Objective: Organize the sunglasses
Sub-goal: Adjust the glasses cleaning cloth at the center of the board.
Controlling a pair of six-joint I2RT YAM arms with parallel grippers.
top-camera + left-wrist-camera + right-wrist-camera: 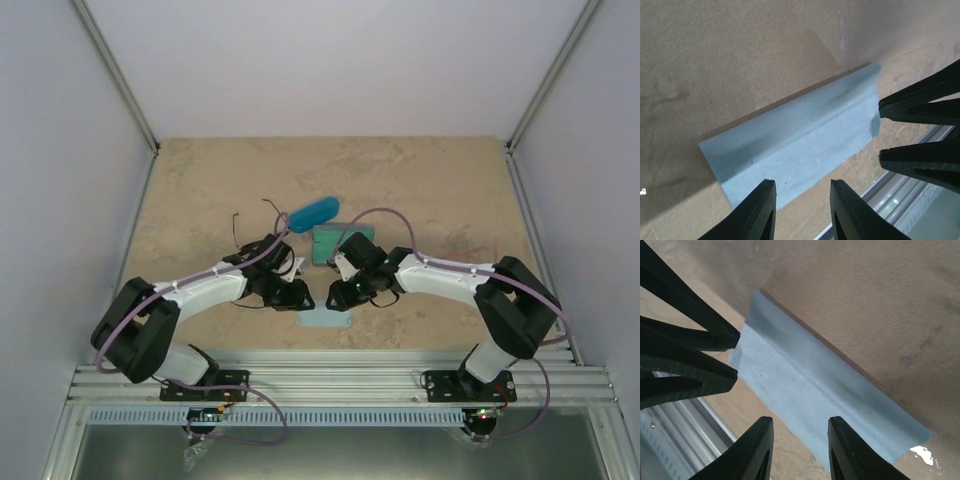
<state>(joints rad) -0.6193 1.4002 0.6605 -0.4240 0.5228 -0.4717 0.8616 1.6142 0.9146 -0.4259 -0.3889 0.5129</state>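
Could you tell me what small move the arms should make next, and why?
Probably lower the left gripper and right gripper to the cloth's two ends, to close on it: it lies on the table, both hover open over it holding nothing, and the wire sunglasses lie uncased farther back.

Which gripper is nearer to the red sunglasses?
Right. The right gripper is above the cloth at mid-table, the red sunglasses off to its right; the left gripper faces it from farther away.
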